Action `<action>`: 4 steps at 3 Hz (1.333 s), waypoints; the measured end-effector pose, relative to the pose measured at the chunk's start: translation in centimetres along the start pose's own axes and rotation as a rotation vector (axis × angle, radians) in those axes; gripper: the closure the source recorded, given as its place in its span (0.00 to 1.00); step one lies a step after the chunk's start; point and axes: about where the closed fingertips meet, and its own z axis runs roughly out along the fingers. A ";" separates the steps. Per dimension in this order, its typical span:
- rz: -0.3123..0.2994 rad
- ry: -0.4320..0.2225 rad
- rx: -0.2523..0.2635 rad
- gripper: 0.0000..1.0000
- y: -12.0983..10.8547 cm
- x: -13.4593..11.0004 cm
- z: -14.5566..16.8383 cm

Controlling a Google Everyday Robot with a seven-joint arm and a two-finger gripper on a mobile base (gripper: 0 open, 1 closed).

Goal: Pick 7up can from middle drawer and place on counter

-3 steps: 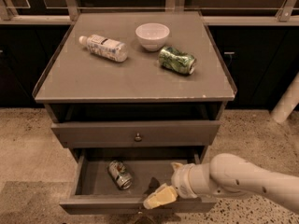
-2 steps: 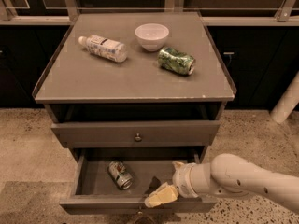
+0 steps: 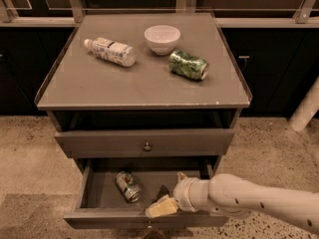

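The 7up can (image 3: 128, 186) lies on its side in the left half of the open middle drawer (image 3: 94, 217), silver end toward the front. My gripper (image 3: 164, 203) reaches in from the right on a white arm and hangs over the drawer's front middle, a little right of the can and not touching it. A pale fingertip (image 3: 160, 208) points left over the drawer's front wall. The counter (image 3: 144, 83) is the grey cabinet top above.
On the counter lie a plastic bottle (image 3: 110, 51), a white bowl (image 3: 162, 39) and a dark green dented can (image 3: 188, 65). The drawer above (image 3: 145, 143) is shut, with a round knob. Dark cabinets stand behind; a speckled floor surrounds the cabinet.
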 end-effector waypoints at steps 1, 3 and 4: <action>0.005 -0.037 0.081 0.00 -2.1 -0.8 0.0; 0.037 -0.039 0.043 0.00 -3.1 -0.8 6.8; 0.052 -0.035 0.033 0.00 -2.9 -0.1 7.6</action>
